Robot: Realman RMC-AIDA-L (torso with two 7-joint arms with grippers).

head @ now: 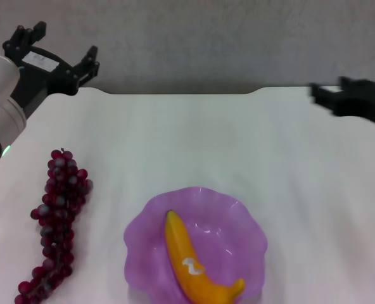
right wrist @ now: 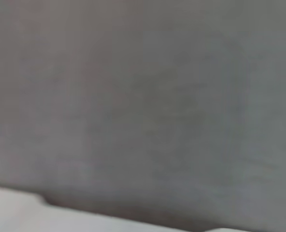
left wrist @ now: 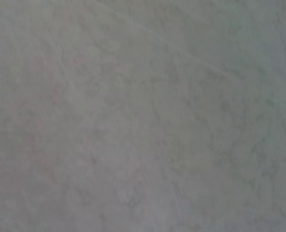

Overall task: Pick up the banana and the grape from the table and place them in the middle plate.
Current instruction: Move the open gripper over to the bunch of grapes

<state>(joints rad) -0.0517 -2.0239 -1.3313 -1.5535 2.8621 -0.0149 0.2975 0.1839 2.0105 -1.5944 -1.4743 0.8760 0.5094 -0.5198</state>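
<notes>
The white tabletop (head: 238,139) carried the purple scalloped middle plate (head: 235,218) near its front edge, with the banana (head: 190,263) lying inside it. The grape bunch (head: 57,221) lay on the tabletop, well apart to the plate's left. The left end effector (head: 57,54) hovered released at the back left corner. The right end effector (head: 349,98) hung at the right edge; whether it was clenched I cannot tell.

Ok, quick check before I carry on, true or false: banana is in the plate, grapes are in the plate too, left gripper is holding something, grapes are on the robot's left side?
1. The banana lies in the middle plate. True.
2. The grape is in the plate. False: it lies on the table, apart from the plate.
3. The left gripper holds something. False: it is open and empty, at the far left.
4. The grape is on the robot's left. True.
</notes>
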